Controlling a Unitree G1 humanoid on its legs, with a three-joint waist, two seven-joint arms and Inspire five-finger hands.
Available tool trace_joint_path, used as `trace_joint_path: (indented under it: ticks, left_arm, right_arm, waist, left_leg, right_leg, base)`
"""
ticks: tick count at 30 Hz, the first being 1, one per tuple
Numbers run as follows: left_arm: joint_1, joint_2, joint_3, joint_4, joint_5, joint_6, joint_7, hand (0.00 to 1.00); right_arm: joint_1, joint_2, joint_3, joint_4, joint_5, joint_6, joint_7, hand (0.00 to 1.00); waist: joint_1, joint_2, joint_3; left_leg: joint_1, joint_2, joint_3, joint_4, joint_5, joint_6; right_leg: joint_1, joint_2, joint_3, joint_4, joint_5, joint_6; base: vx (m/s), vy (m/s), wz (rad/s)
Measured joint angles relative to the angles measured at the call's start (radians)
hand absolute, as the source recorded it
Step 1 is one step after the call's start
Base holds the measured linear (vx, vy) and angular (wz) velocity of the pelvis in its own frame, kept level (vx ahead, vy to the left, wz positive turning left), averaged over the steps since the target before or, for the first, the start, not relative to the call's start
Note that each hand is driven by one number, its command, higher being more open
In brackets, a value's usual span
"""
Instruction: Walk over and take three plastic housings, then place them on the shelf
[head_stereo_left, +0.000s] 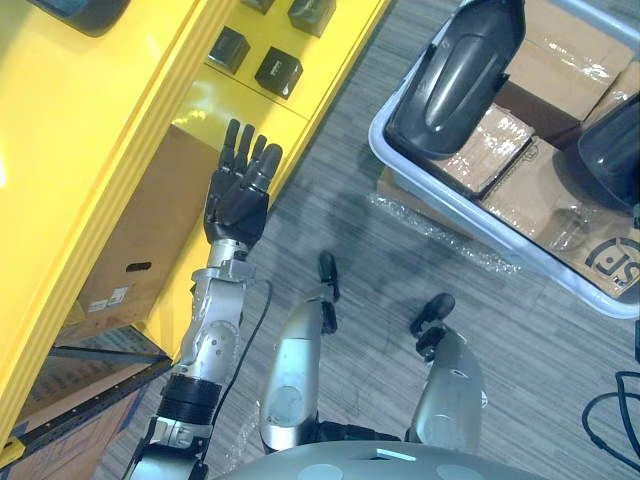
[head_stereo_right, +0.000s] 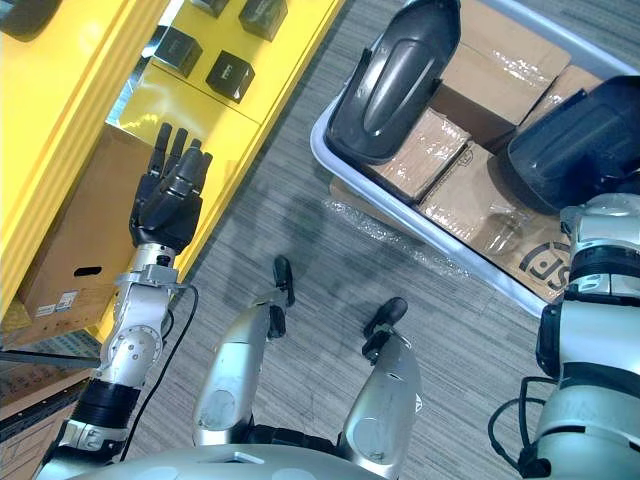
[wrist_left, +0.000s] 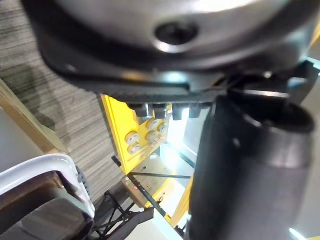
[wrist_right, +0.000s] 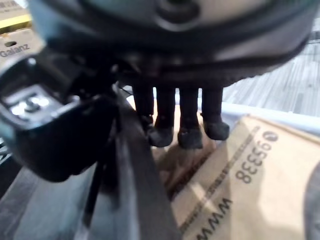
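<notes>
Looking down now: right hand (wrist_right: 165, 55) is at the grey bin (head_stereo_right: 318, 145) on the robot's right, w/ a dark plastic housing (head_stereo_right: 585, 135) sitting just above its wrist. Right wrist view has the detail: fingers (wrist_right: 182, 117) hang side by side, tips bent, on one side of the housing's dark rim, thumb on the other, so it's clamped on that rim. Cardboard boxes (head_stereo_right: 425, 150) lie right under the fingertips.

Second housing (head_stereo_right: 385, 75) lies dome-up at the bin's far left corner, resting on those boxes, well apart from either hand.

Over to the left hand (head_stereo_left: 238, 195): empty, fingers straight and close together, pointing away from the robot. It's up beside the front edge of the yellow shelf (head_stereo_left: 120, 110), over a brown carton (head_stereo_left: 150, 230) stowed on the lower level. Not touching either, as far as I can tell.

Small black boxes (head_stereo_left: 278, 70) sit on the shelf just beyond the fingertips. Grey floor (head_stereo_left: 400, 280) runs btw shelf and bin.
</notes>
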Motion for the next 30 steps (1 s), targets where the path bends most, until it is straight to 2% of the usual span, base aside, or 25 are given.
trace_joint_path:
  ticks: [4,5,7,10,16,17,21,22,23,25,28,30]
  left_arm:
    - [0.051,0.004,0.009,-0.06,0.0,0.001,0.0,1.0]
    - [0.076,0.004,0.007,-0.09,0.002,0.001,0.0,1.0]
    - [0.077,0.003,0.005,-0.094,0.003,0.002,0.0,1.0]
    - [0.088,-0.001,0.004,-0.119,0.015,0.017,0.0,1.0]
    - [0.097,0.006,-0.012,-0.189,0.142,0.071,-0.02,1.0]
    - [0.092,0.006,-0.013,-0.19,0.155,0.091,-0.023,1.0]
    - [0.045,0.073,-0.056,-0.174,0.161,0.253,-0.063,1.0]
    - [0.003,0.097,-0.093,-0.129,0.158,0.303,-0.082,1.0]
    - [-0.02,0.105,-0.111,-0.102,0.157,0.329,-0.089,1.0]
    - [-0.08,0.124,-0.169,0.009,0.148,0.419,-0.111,1.0]
    - [-0.118,0.144,-0.204,0.098,0.105,0.502,-0.134,1.0]
    - [-0.153,0.167,-0.257,0.186,0.03,0.572,-0.153,1.0]
  right_arm:
    - [0.048,0.038,-0.001,-0.075,-0.036,-0.018,-0.006,0.0]
    - [0.086,0.061,-0.003,-0.163,-0.044,-0.032,-0.011,0.0]
    - [0.106,0.075,-0.007,-0.223,-0.07,-0.048,-0.015,0.0]
    - [0.17,0.105,-0.028,-0.377,-0.157,-0.099,-0.027,0.0]
    - [0.241,0.128,-0.062,-0.482,-0.319,-0.189,-0.111,0.0]
    - [0.246,0.128,-0.062,-0.485,-0.328,-0.195,-0.115,0.0]
    - [0.258,0.192,-0.06,-0.501,-0.441,-0.252,-0.132,0.0]
    - [0.269,0.201,-0.05,-0.51,-0.469,-0.275,-0.132,0.0]
    - [0.277,0.201,-0.044,-0.516,-0.477,-0.288,-0.132,0.0]
    - [0.321,0.206,0.0,-0.561,-0.52,-0.335,-0.132,0.0]
    - [0.367,0.206,0.014,-0.621,-0.583,-0.389,-0.132,0.0]
    - [0.401,0.207,0.036,-0.658,-0.637,-0.436,-0.132,0.0]
  waist:
    - [-0.017,-0.021,0.006]
    - [-0.018,-0.04,0.006]
    - [-0.021,-0.047,0.007]
    - [-0.032,-0.078,0.008]
    - [-0.047,-0.121,-0.001]
    - [-0.047,-0.122,-0.002]
    - [-0.069,-0.146,-0.033]
    - [-0.071,-0.149,-0.041]
    - [-0.074,-0.149,-0.044]
    - [-0.095,-0.159,-0.095]
    - [-0.117,-0.17,-0.118]
    - [-0.134,-0.181,-0.166]
  left_leg:
    - [0.04,0.01,0.001,-0.026,0.008,-0.009]
    - [0.062,0.02,0.013,-0.036,0.01,-0.013]
    - [0.077,0.027,0.018,-0.037,0.009,-0.015]
    - [0.146,0.034,0.032,-0.077,0.015,-0.026]
    - [0.238,0.026,0.055,-0.128,0.008,-0.041]
    - [0.248,0.025,0.058,-0.132,0.008,-0.041]
    - [0.296,0.026,0.092,-0.154,0.0,-0.047]
    - [0.318,0.026,0.107,-0.163,0.001,-0.045]
    - [0.329,0.025,0.111,-0.165,-0.001,-0.046]
    - [0.346,0.023,0.134,-0.182,-0.005,-0.047]
    - [0.392,0.024,0.161,-0.202,-0.011,-0.056]
    - [0.431,0.023,0.191,-0.231,-0.015,-0.065]
  right_leg:
    - [0.047,0.032,0.001,-0.048,0.008,0.003]
    - [0.062,0.045,0.011,-0.066,0.018,0.005]
    - [0.079,0.056,0.013,-0.082,0.024,0.003]
    - [0.133,0.068,0.019,-0.107,0.032,0.001]
    - [0.217,0.08,0.024,-0.172,0.048,0.016]
    - [0.226,0.08,0.025,-0.178,0.051,0.018]
    - [0.267,0.096,0.046,-0.241,0.076,0.023]
    - [0.286,0.1,0.056,-0.261,0.085,0.025]
    - [0.295,0.1,0.059,-0.268,0.087,0.027]
    - [0.302,0.104,0.074,-0.294,0.097,0.029]
    - [0.321,0.108,0.095,-0.298,0.097,0.029]
    - [0.336,0.115,0.117,-0.317,0.097,0.029]
  base:
    - [0.02,-0.047,-0.05]
    - [0.04,-0.047,-0.18]
    - [0.04,-0.044,-0.16]
    - [0.05,-0.031,-0.09]
    - [0.05,0.008,-0.05]
    - [0.05,0.025,-0.1]
    - [0.05,0.011,-0.19]
    - [0.07,0.002,-0.29]
    - [0.07,0.007,-0.24]
    - [0.08,0.013,-0.22]
    - [0.08,0.0,-0.28]
    - [0.09,-0.005,-0.34]
